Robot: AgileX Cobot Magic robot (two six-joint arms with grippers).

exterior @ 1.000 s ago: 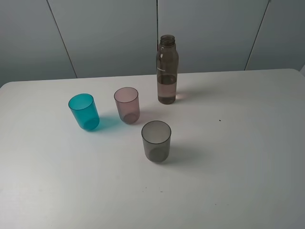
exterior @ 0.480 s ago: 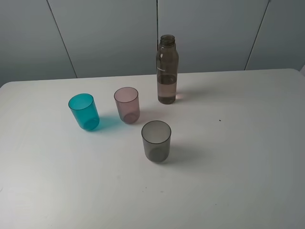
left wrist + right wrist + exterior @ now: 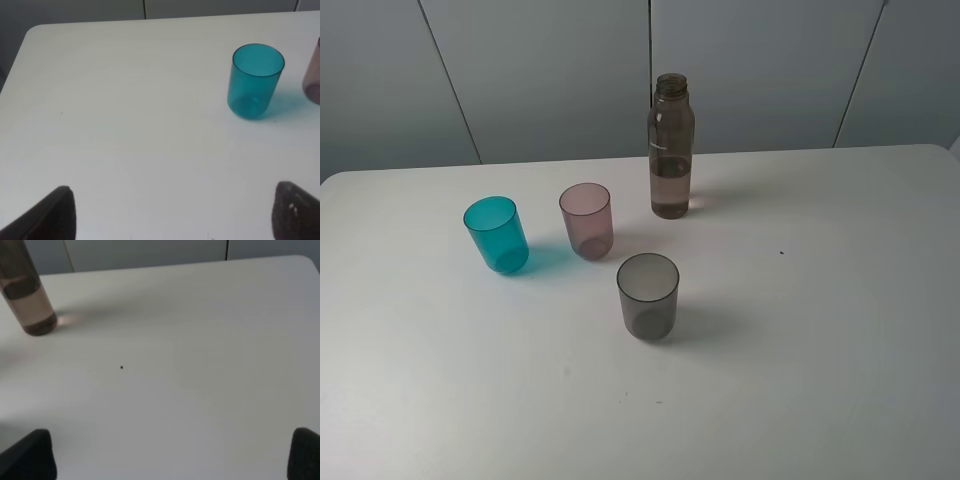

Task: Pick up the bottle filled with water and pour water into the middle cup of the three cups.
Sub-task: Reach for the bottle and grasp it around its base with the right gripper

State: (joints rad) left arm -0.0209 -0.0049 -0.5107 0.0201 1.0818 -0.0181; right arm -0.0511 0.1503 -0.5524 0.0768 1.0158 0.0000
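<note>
Upright, the bottle [image 3: 26, 296] stands well beyond the right fingers [image 3: 29, 456].

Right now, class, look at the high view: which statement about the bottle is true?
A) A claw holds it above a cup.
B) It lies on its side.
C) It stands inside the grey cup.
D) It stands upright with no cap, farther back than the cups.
D: the bottle stands upright on the table, its threaded neck open, farther back than the pinkish cup.

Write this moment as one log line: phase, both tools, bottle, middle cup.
phase: before grasp | left tool: open | right tool: open | bottle: upright, untouched | middle cup: upright
</note>
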